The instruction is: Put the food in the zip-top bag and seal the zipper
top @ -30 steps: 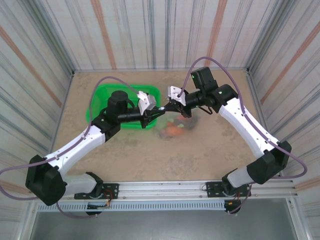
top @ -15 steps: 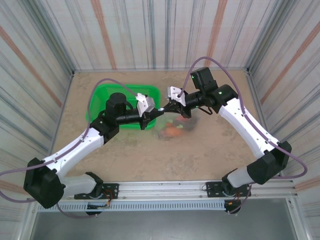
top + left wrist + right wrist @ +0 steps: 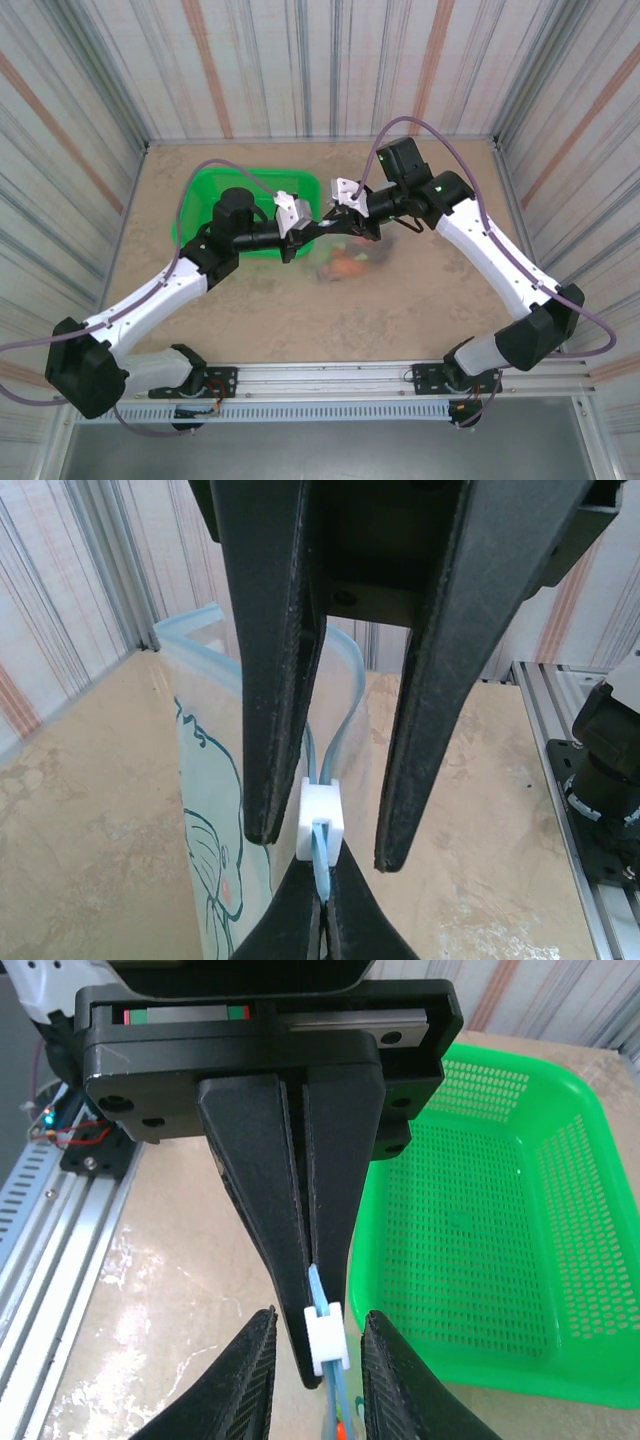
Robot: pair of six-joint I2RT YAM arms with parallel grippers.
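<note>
From above, the left claw (image 3: 320, 226) and right claw (image 3: 331, 218) meet tip to tip above the tabletop (image 3: 260, 310), with the bag (image 3: 368, 255) of food (image 3: 347, 263) just below them, beside the basket (image 3: 205, 195). The left wrist view shows the right claw part-open, its fingers either side of the white slider (image 3: 320, 818) without gripping it. In the right wrist view, the left claw is pinched tight on the zipper (image 3: 315, 1282) just above that slider.
</note>
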